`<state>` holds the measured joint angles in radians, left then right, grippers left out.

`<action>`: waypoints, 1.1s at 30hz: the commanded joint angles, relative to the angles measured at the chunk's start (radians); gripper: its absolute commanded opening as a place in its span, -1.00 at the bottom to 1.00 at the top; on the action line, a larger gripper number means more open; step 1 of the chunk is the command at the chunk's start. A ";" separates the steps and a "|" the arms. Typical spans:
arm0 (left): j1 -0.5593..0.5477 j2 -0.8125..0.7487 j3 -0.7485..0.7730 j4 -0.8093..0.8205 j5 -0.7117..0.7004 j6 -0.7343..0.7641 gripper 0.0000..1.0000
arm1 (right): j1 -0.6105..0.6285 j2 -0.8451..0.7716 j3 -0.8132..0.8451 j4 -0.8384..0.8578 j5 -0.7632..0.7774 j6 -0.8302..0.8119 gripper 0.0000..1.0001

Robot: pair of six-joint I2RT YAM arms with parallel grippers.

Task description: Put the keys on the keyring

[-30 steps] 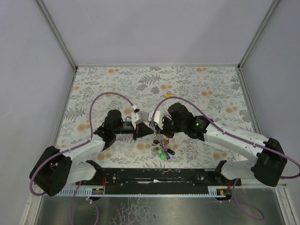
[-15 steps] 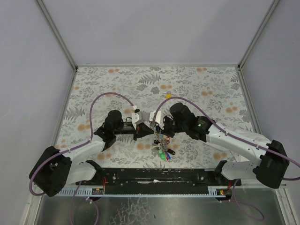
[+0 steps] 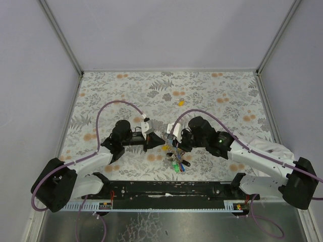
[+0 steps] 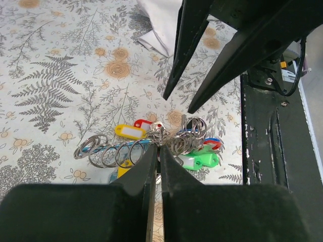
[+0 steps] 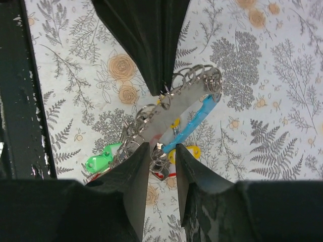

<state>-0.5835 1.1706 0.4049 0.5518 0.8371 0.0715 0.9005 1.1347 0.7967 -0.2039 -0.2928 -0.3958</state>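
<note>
No text, brand, number or sign was legible in any view. The yellow key tag (image 4: 127, 131) carried a white label insert, and no writing could be made out on it. The green key tag (image 4: 199, 161) showed no readable marking either; too small to tell.

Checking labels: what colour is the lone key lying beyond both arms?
Yellow; the lone key shows best in the top external view.
</note>
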 commanded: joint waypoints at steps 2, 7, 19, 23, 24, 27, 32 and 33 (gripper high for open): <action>0.005 -0.044 -0.028 0.053 -0.086 -0.020 -1.00 | -0.015 0.008 -0.002 0.056 0.091 0.117 -0.27; 0.006 -0.038 -0.052 0.186 -0.130 -0.123 -1.00 | -0.016 -0.058 -0.029 0.077 0.138 0.176 -0.14; 0.014 -0.010 0.118 0.328 -0.219 -0.402 -1.00 | -0.016 -0.152 -0.069 0.096 0.216 0.221 -0.05; 0.014 -0.096 0.159 0.225 -0.266 -0.406 -1.00 | -0.016 -0.182 -0.085 0.107 0.230 0.234 -0.01; 0.014 -0.120 0.169 0.192 -0.278 -0.406 -1.00 | -0.015 -0.183 -0.086 0.107 0.228 0.236 0.00; 0.016 -0.190 0.198 0.057 -0.351 -0.387 -1.00 | -0.015 -0.171 -0.093 0.122 0.211 0.240 0.00; 0.030 -0.315 0.238 -0.208 -0.577 -0.320 -1.00 | -0.016 -0.090 -0.096 0.187 0.155 0.248 0.00; 0.033 -0.341 0.247 -0.250 -0.611 -0.307 -1.00 | -0.015 -0.074 -0.092 0.196 0.147 0.249 0.00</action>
<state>-0.5686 0.9161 0.5949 0.4896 0.4297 -0.2890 0.8890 1.0039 0.6987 -0.0944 -0.1013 -0.1665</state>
